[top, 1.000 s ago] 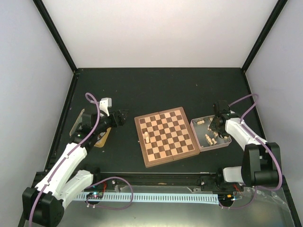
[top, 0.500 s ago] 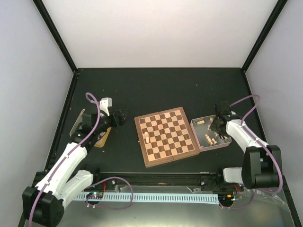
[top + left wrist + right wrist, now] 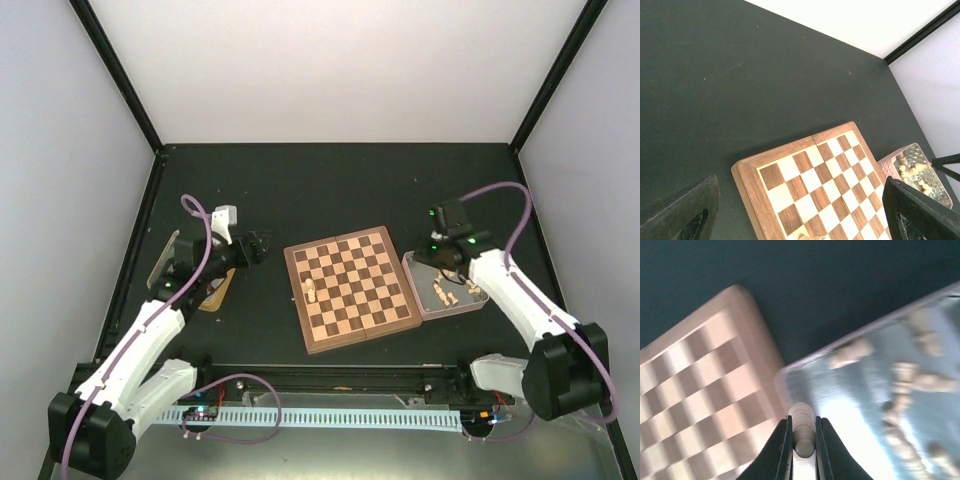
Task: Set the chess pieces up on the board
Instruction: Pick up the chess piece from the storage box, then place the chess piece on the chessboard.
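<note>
Board point(image 3: 350, 288) bearing pale pieces point(image 3: 311, 293) at 9 o'clock; most unplaced. Right gripper point(image 3: 803, 426) grasping pale piece point(image 3: 802, 415) over tray point(image 3: 412, 290); left gripper point(image 3: 262, 243) released.

The board point(image 3: 350, 288) is showing smooth, lightly polished wood. The table point(image 3: 330, 190) is looking matt and dark. The tray point(image 3: 850, 390) is gleaming, glossy and reflective. The pale piece point(image 3: 801, 416) is looking like smooth turned wood.

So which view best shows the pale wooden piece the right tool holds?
Right wrist: the pale wooden piece, clamped in the right tool, close up. Top view: too small to see. Left wrist: small, at the right tool's tip.
</note>
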